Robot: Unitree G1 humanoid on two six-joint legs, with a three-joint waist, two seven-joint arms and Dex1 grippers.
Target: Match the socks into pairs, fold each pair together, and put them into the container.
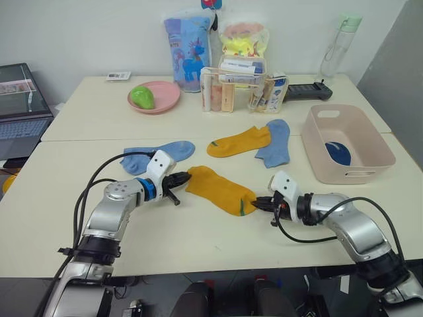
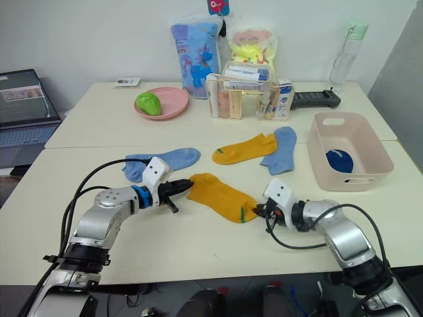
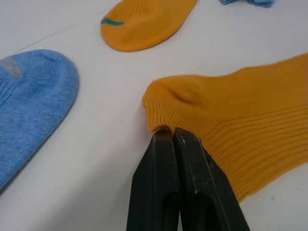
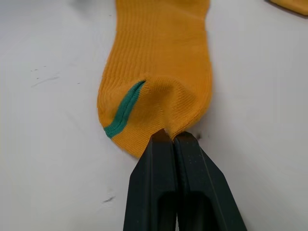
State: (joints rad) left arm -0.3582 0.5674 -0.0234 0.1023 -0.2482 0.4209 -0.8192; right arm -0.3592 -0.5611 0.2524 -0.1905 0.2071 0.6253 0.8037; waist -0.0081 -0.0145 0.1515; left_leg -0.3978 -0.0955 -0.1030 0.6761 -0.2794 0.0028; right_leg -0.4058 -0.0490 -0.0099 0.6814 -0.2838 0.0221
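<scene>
I can't make out the navy bundle (image 1: pixel 338 153) in the container (image 1: pixel 330 173) — one sock or two. The laptop (image 1: pixel 20 109) is cut off at the frame's edge — its screen unreadable.

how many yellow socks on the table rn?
2. Near mustard sock is pinched at opposite ends by the left gripper and right gripper; far mustard sock lies beside a light blue sock.

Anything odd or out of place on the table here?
Nothing stands out. The left gripper and right gripper each pinch an end of the near mustard sock; navy socks sit in the pink container.
</scene>
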